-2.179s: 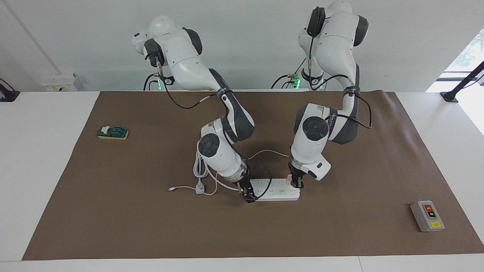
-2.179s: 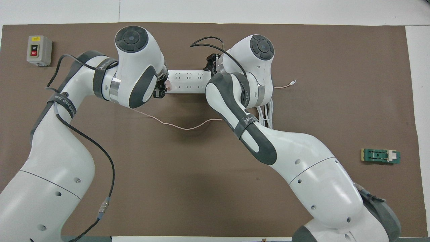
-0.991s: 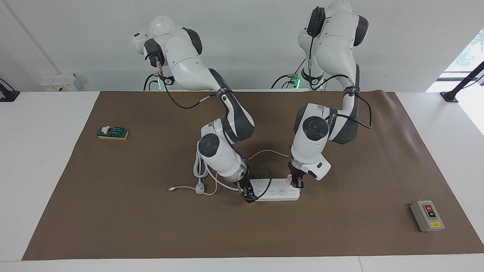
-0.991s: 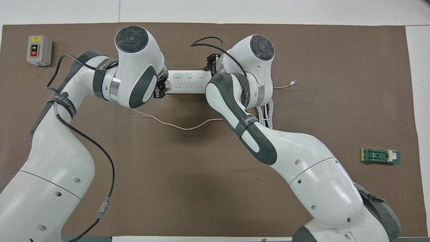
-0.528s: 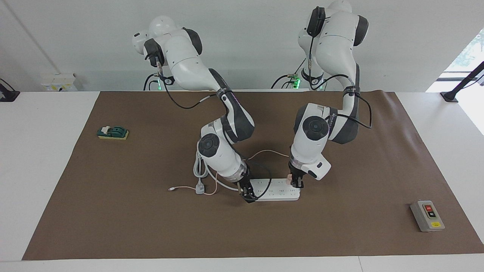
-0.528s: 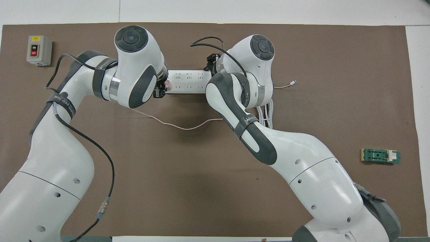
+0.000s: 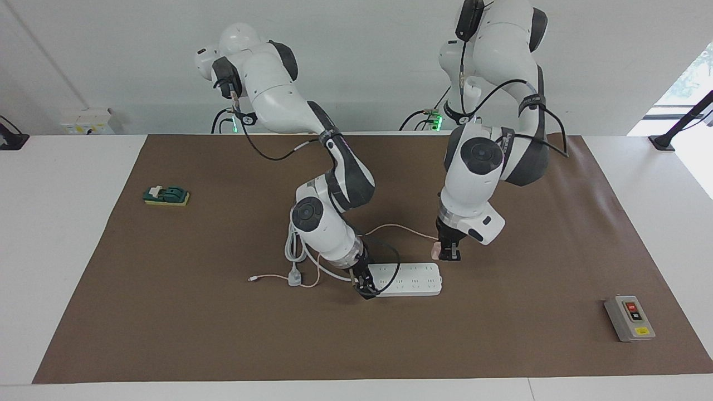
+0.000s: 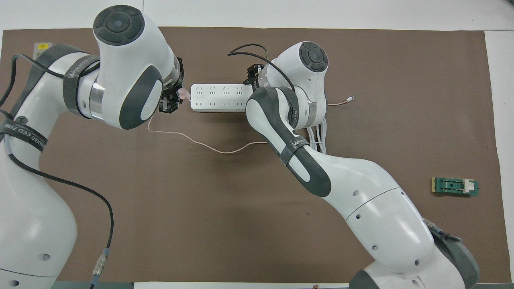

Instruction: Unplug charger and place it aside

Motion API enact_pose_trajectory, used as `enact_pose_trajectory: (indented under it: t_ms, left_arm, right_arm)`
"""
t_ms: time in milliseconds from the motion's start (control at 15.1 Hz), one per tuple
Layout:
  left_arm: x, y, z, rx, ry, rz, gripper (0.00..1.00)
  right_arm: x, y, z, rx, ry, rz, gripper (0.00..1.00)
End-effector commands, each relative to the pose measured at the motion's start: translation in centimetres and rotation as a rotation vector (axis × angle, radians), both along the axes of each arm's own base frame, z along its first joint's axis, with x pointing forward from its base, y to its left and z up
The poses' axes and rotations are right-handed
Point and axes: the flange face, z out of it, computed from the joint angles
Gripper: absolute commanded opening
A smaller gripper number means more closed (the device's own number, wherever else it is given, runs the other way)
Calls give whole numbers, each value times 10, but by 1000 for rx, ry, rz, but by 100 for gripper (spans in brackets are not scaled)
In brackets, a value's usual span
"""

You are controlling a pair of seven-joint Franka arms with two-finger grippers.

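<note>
The pale pink charger (image 7: 435,252) is out of the white power strip (image 7: 409,279) and hangs in my left gripper (image 7: 449,255), which is shut on it a little above the brown mat, just off the strip's end toward the left arm's end. In the overhead view the charger (image 8: 184,94) sits beside the strip (image 8: 217,97) at my left gripper (image 8: 172,100). Its thin pink cable (image 7: 390,225) trails over the mat (image 8: 200,144). My right gripper (image 7: 365,287) is down on the strip's other end (image 8: 251,76).
A grey switch box (image 7: 629,318) stands near the left arm's end, mostly hidden overhead. A green block (image 8: 455,186) on a yellow pad (image 7: 166,196) lies toward the right arm's end. A grey-white plug (image 7: 294,277) with a coiled white cord (image 8: 319,136) lies beside the right gripper.
My left gripper has pulled the charger up out of the power strip and moved it toward the left arm's end. The cable followed. The right gripper and the strip have stayed put.
</note>
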Motion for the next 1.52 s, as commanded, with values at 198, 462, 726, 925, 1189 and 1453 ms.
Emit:
enact_pose_trajectory:
  t_ms: [198,462,726,925,1189,1453]
  left_arm:
    - [-13,80,53,-27,115,-516,0]
    - [-22,160,78,-65,165,-797,0]
    - [-45,229,82,-141,184,-1039,0]
    - [-82,304,66,-270,122,-1221,0]
    - [-116,305,28,-234,82,-1215,0]
    - [-141,297,-12,-217,50,-1214,0]
  right_arm:
    - [3,-10,-8,-7,-36,31,47]
    - [6,-13,6,-2,-52,27,100]
    - [9,-22,35,-2,-76,23,100]
    - [-1,-41,64,-79,-107,45,100]
    - [-13,-50,77,-88,-101,40,100]
    - [-14,-50,84,-84,-116,37,100]
